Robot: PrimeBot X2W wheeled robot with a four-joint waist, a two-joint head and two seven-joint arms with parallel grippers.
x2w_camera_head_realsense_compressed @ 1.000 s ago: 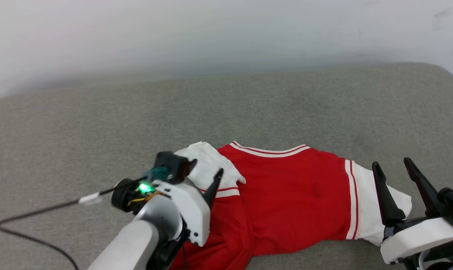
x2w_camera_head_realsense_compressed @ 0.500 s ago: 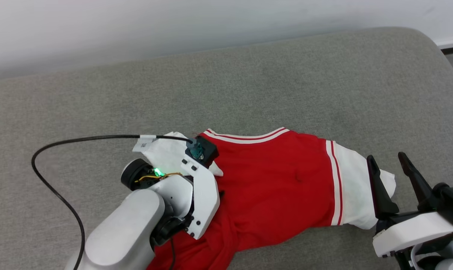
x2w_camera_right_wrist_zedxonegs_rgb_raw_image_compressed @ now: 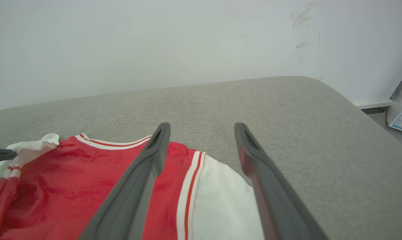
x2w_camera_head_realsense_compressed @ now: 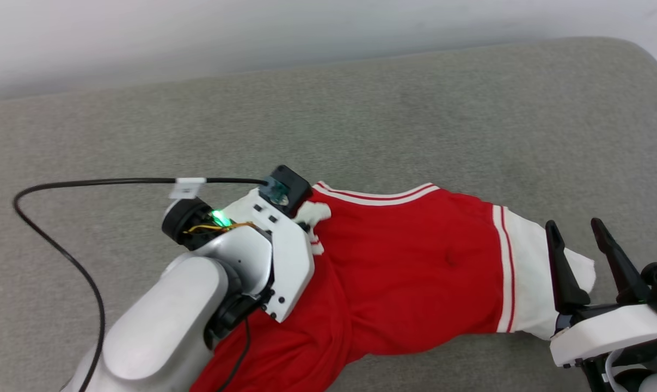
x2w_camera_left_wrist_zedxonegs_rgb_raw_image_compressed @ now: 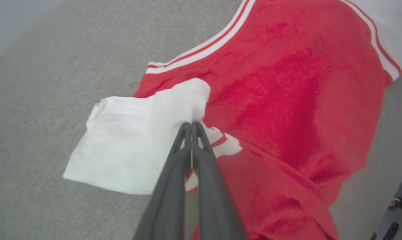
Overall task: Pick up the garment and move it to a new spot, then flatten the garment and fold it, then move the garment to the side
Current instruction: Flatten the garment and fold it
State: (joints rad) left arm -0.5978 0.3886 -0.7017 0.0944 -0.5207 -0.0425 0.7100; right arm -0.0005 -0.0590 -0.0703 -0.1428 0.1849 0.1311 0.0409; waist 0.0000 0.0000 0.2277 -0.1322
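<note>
Pinching the soft red garment, left end effector is clamped; right end effector gapes.

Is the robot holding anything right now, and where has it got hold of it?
The left gripper pinches the shirt by its white sleeve. The right gripper is open, holding nothing.

Left arm comes in from the lower left of the head view, pale forearm angled up and right, left wrist tipped downward with a green light lit. Left gripper has its fingers pressed together, pinching the white sleeve of the garment. Right gripper sits at the lower right, fingers pointing up and spread wide, gripping nothing. White right wrist is low by the frame edge.
</note>
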